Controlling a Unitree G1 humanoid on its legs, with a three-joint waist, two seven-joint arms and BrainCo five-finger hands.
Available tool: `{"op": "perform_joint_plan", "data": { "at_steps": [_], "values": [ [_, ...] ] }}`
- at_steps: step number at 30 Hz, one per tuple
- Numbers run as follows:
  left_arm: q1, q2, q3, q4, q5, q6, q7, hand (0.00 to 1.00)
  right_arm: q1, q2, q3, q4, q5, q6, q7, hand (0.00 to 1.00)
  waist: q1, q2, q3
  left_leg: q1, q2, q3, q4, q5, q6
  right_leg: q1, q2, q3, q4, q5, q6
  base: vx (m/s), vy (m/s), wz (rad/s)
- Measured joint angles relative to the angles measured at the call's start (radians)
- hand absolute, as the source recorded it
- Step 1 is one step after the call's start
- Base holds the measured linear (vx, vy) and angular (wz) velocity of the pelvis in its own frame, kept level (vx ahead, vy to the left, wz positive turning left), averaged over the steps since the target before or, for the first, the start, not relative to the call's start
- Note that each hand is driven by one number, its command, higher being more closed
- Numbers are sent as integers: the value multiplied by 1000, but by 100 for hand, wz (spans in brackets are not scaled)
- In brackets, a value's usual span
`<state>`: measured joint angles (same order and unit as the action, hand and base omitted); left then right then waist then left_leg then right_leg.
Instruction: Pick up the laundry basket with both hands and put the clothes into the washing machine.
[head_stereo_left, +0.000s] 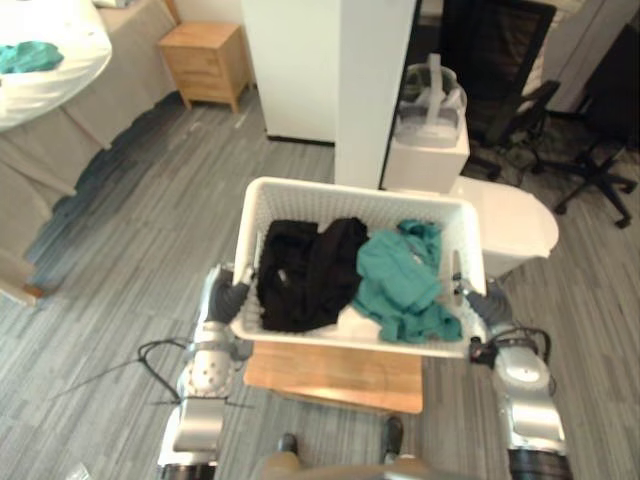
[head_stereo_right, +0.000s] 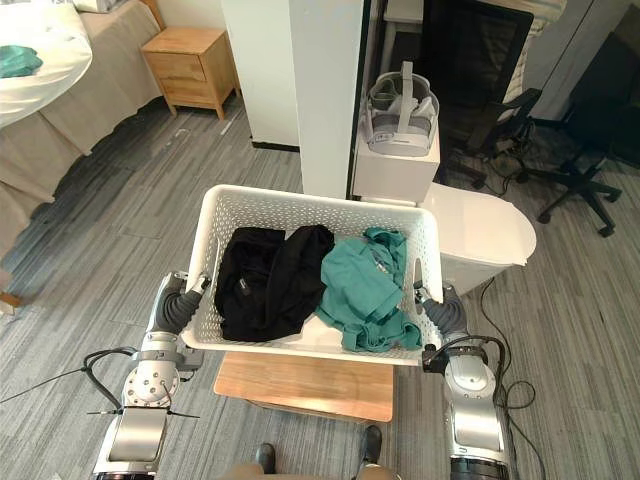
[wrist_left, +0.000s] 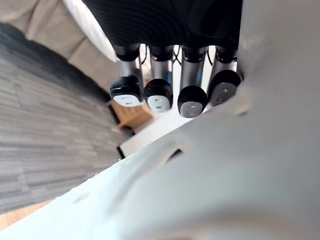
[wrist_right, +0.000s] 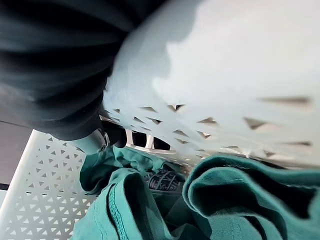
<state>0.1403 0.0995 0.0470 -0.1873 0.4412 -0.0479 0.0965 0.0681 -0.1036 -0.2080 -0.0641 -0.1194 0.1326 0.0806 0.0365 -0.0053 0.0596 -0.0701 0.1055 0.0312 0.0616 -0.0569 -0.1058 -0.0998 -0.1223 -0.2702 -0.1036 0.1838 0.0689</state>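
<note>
A white perforated laundry basket (head_stereo_left: 350, 192) hangs over a low wooden table (head_stereo_left: 335, 375), with a hand on each short side. In it lie black clothes (head_stereo_left: 300, 270) on the left and teal clothes (head_stereo_left: 405, 280) on the right. My left hand (head_stereo_left: 228, 298) grips the basket's left rim; its fingers (wrist_left: 159, 95) curl against the white plastic (wrist_left: 210, 175). My right hand (head_stereo_left: 487, 303) holds the right rim, with a digit (wrist_right: 92, 142) hooked inside the basket wall (wrist_right: 225, 75) above the teal cloth (wrist_right: 150, 210).
A white rounded appliance (head_stereo_left: 510, 225) sits just beyond the basket's right corner. A white pillar (head_stereo_left: 375, 80) and a white box with a headset (head_stereo_left: 432, 100) stand behind. A bed (head_stereo_left: 40, 90) and a wooden nightstand (head_stereo_left: 205, 60) are far left, office chairs (head_stereo_left: 600, 150) far right.
</note>
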Motion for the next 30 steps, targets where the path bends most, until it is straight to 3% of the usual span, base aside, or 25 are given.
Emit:
{"op": "perform_joint_plan", "data": {
  "at_steps": [2,4,5,6,7,10,13,14,15,16,17,18,19,21,22,24,25,26,28,29,30],
  "values": [
    [3,-1,2,0,-1,1,-3,100,5,7,3,2,0,0,-12,100,7,-2,-2,1,7,11,17,-5,-4,-3,7,20,2,-1,-1,-26,-21,-23],
    [42,-2,22,-2,-15,0,8,100,2,11,34,12,2,0,-16,100,16,4,-5,-20,35,33,157,-93,-20,-9,37,99,4,-3,-11,-39,-22,-89],
    [52,-4,23,-2,-19,0,12,100,2,6,41,13,2,0,-16,100,20,10,-8,-30,40,-4,206,-124,-23,-12,45,122,4,-2,-16,-35,-16,-136],
    [72,-19,23,-5,-21,-1,17,100,1,-6,49,13,3,0,-15,100,33,25,-18,-46,50,-113,278,-185,-41,-31,78,176,4,1,-15,-20,-20,-148],
    [78,-40,21,-7,-21,-2,17,100,0,-22,49,13,4,0,-14,100,28,42,-29,-59,56,-178,320,-248,-50,-54,104,211,4,16,-9,-57,12,-142],
    [74,-46,11,-7,-21,-2,17,100,1,-23,37,12,4,2,-14,100,-12,26,-22,-97,42,-114,386,-284,-27,-117,98,285,29,52,12,-125,93,-94],
    [62,-39,1,-7,-18,-2,16,100,10,-21,13,-1,4,7,-15,100,-41,3,-8,-125,4,-8,467,-315,23,-183,77,382,69,60,25,-213,199,-99],
    [49,-40,6,-5,-18,-2,16,100,4,-22,8,-12,4,8,-16,100,-46,-6,5,-128,-26,15,468,-307,56,-191,47,335,45,11,-28,-272,213,-125],
    [41,-66,22,-7,-18,-1,17,100,-14,-18,11,-16,4,8,-17,100,-40,25,27,-114,7,78,424,-291,96,-206,31,171,69,-111,-135,-283,178,-148],
    [39,-68,35,-8,-18,-3,18,100,-25,-14,14,-17,4,8,-17,100,-29,41,41,-100,29,131,401,-277,102,-236,16,84,158,-124,-139,-273,147,-185],
    [39,-62,61,-8,-18,-3,18,100,-35,-3,22,-17,3,8,-18,100,-15,39,46,-65,34,207,353,-251,112,-275,-35,-41,378,-142,-160,-171,123,-134],
    [39,-61,66,-8,-18,-2,18,100,-37,1,24,-16,3,8,-18,100,-14,40,48,-51,34,225,343,-246,114,-272,-47,-66,420,-155,-162,-157,161,-187],
    [46,-55,81,-16,-19,-2,18,100,-51,15,38,9,3,8,-21,100,-1,42,51,4,34,332,293,-223,129,-203,-103,-190,583,-252,-158,-99,115,-162],
    [64,-57,95,-45,-22,-1,18,100,-88,20,44,49,2,8,-20,100,11,35,47,21,37,438,276,-221,132,-117,-165,-293,666,-353,-145,-135,52,-191],
    [74,-58,108,-61,-39,-1,18,100,-128,20,54,86,0,7,-20,100,26,31,44,22,50,522,268,-217,130,-72,-201,-344,672,-394,-118,-129,0,-183],
    [74,-57,125,-68,-42,0,18,100,-169,20,71,135,-1,6,-27,100,44,16,34,13,73,640,266,-212,121,-31,-250,-385,643,-394,-105,-85,-72,-206],
    [73,-57,126,-68,-42,1,20,100,-177,19,82,152,-2,6,-39,100,47,-5,21,3,83,708,276,-209,115,-14,-275,-388,575,-366,-70,-44,-136,-185],
    [70,-58,125,-67,-42,2,20,100,-181,20,84,160,-2,6,-42,100,46,-12,18,-3,92,732,285,-207,110,-18,-257,-383,532,-348,-14,-10,-239,-168],
    [66,-81,106,-65,-42,6,19,100,-170,6,87,166,-10,7,-55,100,33,-8,10,11,137,783,285,-188,79,-23,-154,-329,395,-309,25,28,-272,-146],
    [65,-82,100,-62,-41,6,19,100,-165,5,87,166,-10,7,-56,100,27,-9,6,17,143,793,288,-187,77,-18,-137,-316,369,-302,28,49,-176,-133],
    [48,-81,86,-44,-41,6,19,100,-147,4,87,166,-9,6,-63,100,14,-8,2,40,181,814,315,-182,70,3,-83,-269,296,-268,8,62,-192,-128]
  ]
}}
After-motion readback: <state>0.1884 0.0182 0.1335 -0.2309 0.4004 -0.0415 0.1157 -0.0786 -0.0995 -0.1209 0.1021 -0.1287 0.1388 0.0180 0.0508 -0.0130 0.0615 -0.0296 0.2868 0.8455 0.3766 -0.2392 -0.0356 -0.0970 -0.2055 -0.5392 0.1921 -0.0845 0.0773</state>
